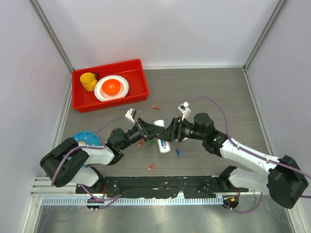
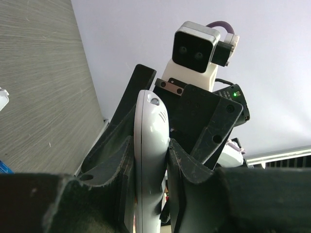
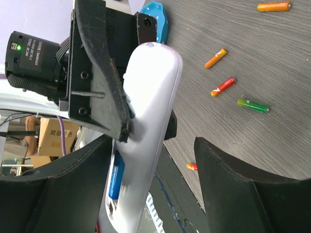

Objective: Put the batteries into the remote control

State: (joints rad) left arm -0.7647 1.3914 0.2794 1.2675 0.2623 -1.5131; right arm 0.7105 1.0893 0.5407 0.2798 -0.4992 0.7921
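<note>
The white remote control (image 2: 150, 136) is held edge-on, off the table, between the pads of my shut left gripper (image 2: 148, 145). In the right wrist view the remote (image 3: 153, 97) shows its slotted back with a blue battery (image 3: 115, 177) seated in it. My right gripper (image 3: 155, 145) is open, one finger on each side of the remote's lower end. The two grippers meet at mid-table in the top view, left (image 1: 154, 128) and right (image 1: 174, 131), with the remote (image 1: 164, 144) between them. Loose batteries lie on the table: orange (image 3: 215, 58), red (image 3: 222, 87), green (image 3: 252, 105), blue (image 1: 179, 153).
A red bin (image 1: 138, 68) at the back left holds a yellow cup (image 1: 88, 80) and a white plate (image 1: 122, 82) with an orange thing on it. A blue object (image 1: 87, 138) lies by the left arm. A small white piece (image 2: 2, 99) lies on the table.
</note>
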